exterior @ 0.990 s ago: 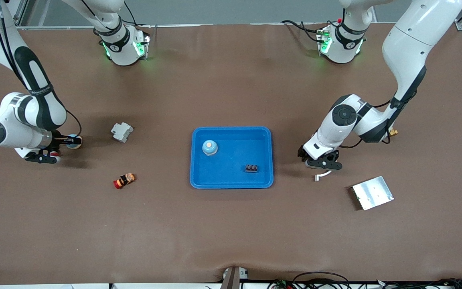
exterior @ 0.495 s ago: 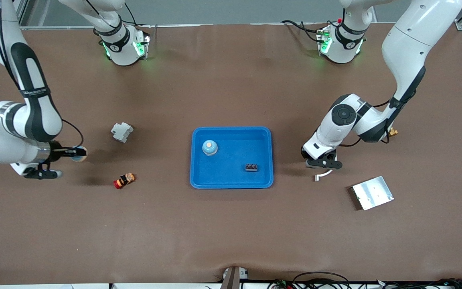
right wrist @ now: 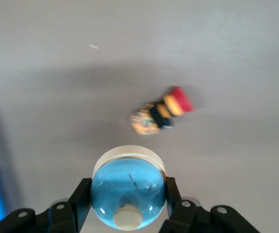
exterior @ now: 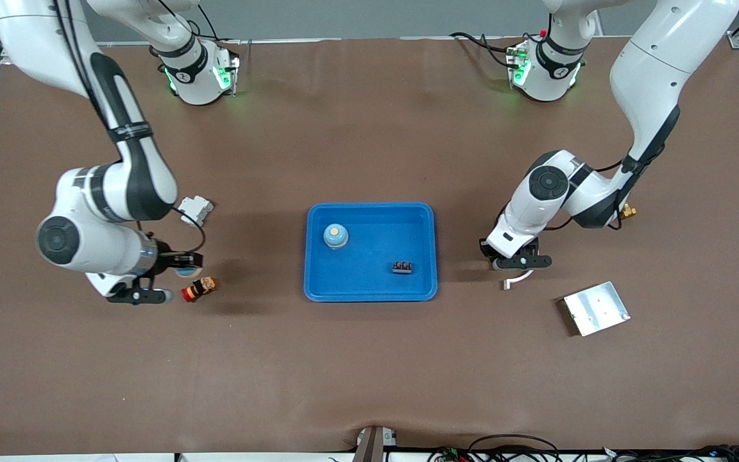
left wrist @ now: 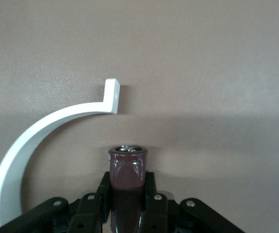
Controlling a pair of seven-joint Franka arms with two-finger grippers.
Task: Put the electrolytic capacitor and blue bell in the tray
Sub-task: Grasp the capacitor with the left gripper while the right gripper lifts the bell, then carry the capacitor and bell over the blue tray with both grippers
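Observation:
The bright blue tray point(exterior: 371, 207) sits mid-table and holds a blue bell point(exterior: 335, 235) and a small black part point(exterior: 402, 267). My right gripper point(exterior: 183, 262) is shut on a second blue bell point(right wrist: 128, 187) with a cream base and button. It holds the bell well above the table, beside a red-capped button switch point(exterior: 198, 289), between the tray and the right arm's end. My left gripper point(exterior: 516, 262) is shut on a dark brown electrolytic capacitor point(left wrist: 128, 170), low over the table near the tray, at the tray's side toward the left arm's end.
A white curved bracket point(exterior: 517, 280) lies just under the left gripper and also shows in the left wrist view point(left wrist: 47, 141). A silver metal plate point(exterior: 595, 308) lies toward the left arm's end. A grey-white block point(exterior: 195, 209) sits by the right arm's elbow.
My right arm has carried the blue bell from the right arm's end of the table toward the tray, up to the red-capped switch. My left gripper has barely shifted.

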